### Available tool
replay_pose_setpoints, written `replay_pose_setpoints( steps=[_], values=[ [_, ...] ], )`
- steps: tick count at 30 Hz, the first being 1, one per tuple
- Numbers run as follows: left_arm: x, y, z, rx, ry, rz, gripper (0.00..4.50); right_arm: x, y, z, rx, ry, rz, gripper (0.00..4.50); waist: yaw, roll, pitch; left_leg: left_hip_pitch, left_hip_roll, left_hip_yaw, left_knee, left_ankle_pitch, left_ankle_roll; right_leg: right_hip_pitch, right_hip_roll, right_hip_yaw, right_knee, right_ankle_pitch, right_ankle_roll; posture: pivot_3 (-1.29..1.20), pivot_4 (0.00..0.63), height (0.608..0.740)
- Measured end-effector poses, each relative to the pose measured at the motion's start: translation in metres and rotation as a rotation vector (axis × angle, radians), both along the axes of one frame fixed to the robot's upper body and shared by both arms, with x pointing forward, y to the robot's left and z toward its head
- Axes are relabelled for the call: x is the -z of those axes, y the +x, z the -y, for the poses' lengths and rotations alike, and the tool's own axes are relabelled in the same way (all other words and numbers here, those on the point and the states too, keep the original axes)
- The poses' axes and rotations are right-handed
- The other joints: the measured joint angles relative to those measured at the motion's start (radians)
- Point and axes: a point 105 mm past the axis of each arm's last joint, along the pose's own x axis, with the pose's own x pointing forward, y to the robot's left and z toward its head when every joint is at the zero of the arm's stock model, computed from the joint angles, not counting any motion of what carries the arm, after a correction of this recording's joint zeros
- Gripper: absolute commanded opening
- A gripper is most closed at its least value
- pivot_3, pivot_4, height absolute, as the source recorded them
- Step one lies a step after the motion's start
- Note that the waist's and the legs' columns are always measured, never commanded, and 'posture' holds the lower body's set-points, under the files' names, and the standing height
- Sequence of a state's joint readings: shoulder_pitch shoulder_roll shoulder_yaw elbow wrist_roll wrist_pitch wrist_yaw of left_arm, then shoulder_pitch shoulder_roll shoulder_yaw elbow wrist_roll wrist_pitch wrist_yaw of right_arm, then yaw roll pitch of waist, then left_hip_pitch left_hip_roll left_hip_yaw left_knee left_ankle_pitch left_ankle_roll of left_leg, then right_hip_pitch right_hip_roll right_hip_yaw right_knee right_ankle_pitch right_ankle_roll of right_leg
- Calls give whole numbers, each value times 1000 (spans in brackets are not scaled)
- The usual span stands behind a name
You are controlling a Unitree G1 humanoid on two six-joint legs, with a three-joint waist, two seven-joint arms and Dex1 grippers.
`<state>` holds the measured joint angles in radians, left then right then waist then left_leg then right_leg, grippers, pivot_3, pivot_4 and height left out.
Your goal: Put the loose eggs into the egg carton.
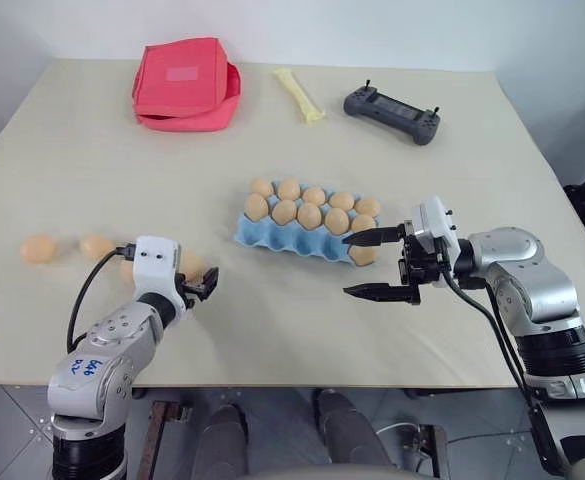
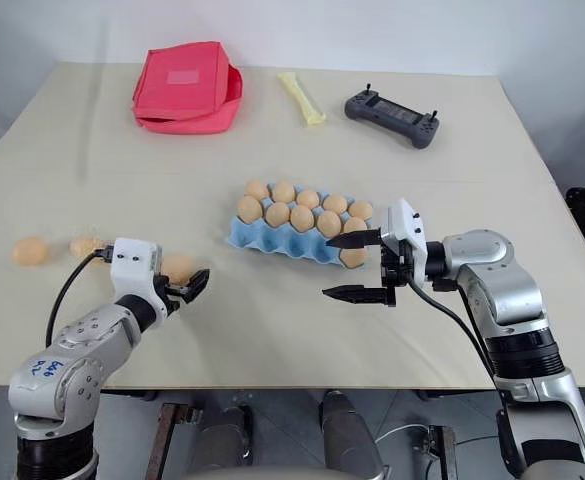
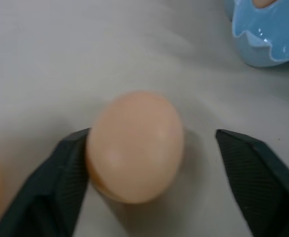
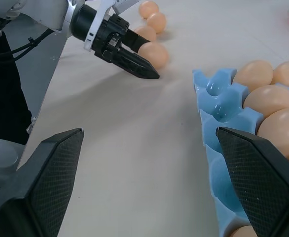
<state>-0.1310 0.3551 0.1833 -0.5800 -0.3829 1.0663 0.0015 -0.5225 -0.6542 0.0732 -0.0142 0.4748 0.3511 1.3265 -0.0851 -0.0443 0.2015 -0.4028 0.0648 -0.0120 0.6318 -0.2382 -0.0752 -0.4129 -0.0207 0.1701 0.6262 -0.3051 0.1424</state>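
Observation:
The light blue egg carton (image 1: 246, 236) sits mid-table with several tan eggs in its cups. A loose egg (image 3: 137, 145) lies on the table between the fingers of my left gripper (image 1: 202, 283). One finger (image 3: 65, 168) touches it and the other stands apart, so the gripper is open. Three more loose eggs (image 1: 38, 249) (image 1: 96, 246) lie further left. My right gripper (image 1: 348, 265) hovers open and empty just off the carton's near right end, pointing left.
A red soft pouch (image 1: 185, 85) lies at the back left of the table. A yellow strip (image 1: 300, 95) and a black controller (image 1: 392, 112) lie at the back right. The table's front edge (image 1: 302, 383) runs just below both grippers.

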Motion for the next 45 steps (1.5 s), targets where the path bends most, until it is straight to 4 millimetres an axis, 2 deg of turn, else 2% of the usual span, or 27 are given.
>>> replay_pose_setpoints(
  steps=[3, 5, 10, 16, 20, 31, 38, 45],
  values=[
    [-1, 2, 0, -1, 5, 7, 2217, 0, 1, 0, 7, 1, 1, 4500, -1, 0, 0, 0, 0, 0, 0, 0, 0, 0, 0, 0, 0, 0, 0, 0, 150, 740],
    [-4, 3, 1, 4, 8, 25, 1747, 0, 1, 0, 11, 1, 3, 4500, -1, 0, 0, 0, 0, 0, -1, 0, 0, 0, 0, 0, 0, 0, 0, 0, 150, 740],
    [-17, 8, 8, 41, -19, 83, 1696, 0, 0, 1, 19, -3, 6, 4500, 1, 0, 0, 0, 0, 0, -1, 0, 0, 0, 0, 0, 0, 0, 0, 0, 150, 740],
    [-62, 15, 28, 175, -121, 247, 1695, 2, -1, 6, 45, -14, 4, 4500, 2, 0, 0, 0, 0, 0, 0, 0, 0, 0, 0, 0, 0, 1, 1, 0, 150, 740],
    [-88, 20, 56, 337, -152, 328, 1695, -5, -3, 12, 80, -6, 27, 4500, 3, 0, 0, 0, 0, 0, 0, 0, 0, 1, 0, 0, -2, 3, 5, 0, 150, 740],
    [-76, 48, 134, 691, -209, 331, 1695, -7, -11, 26, 184, 7, 51, 4500, 3, 0, 0, -1, -1, 0, -2, 0, 0, 1, 0, 0, -4, 4, 8, 0, 150, 740],
    [-61, 56, 169, 846, -203, 274, 1695, -7, -14, 31, 244, 13, 59, 4500, 10, 0, 0, -2, -1, 0, -2, 0, 0, 1, 0, 0, -5, 5, 9, 0, 150, 740],
    [-49, 59, 192, 921, -189, 253, 1695, -3, -18, 32, 273, 17, 46, 4500, 10, 0, 0, -2, -1, 0, -3, 0, 0, 1, 0, 0, -5, 5, 9, 0, 150, 740]
  ],
)
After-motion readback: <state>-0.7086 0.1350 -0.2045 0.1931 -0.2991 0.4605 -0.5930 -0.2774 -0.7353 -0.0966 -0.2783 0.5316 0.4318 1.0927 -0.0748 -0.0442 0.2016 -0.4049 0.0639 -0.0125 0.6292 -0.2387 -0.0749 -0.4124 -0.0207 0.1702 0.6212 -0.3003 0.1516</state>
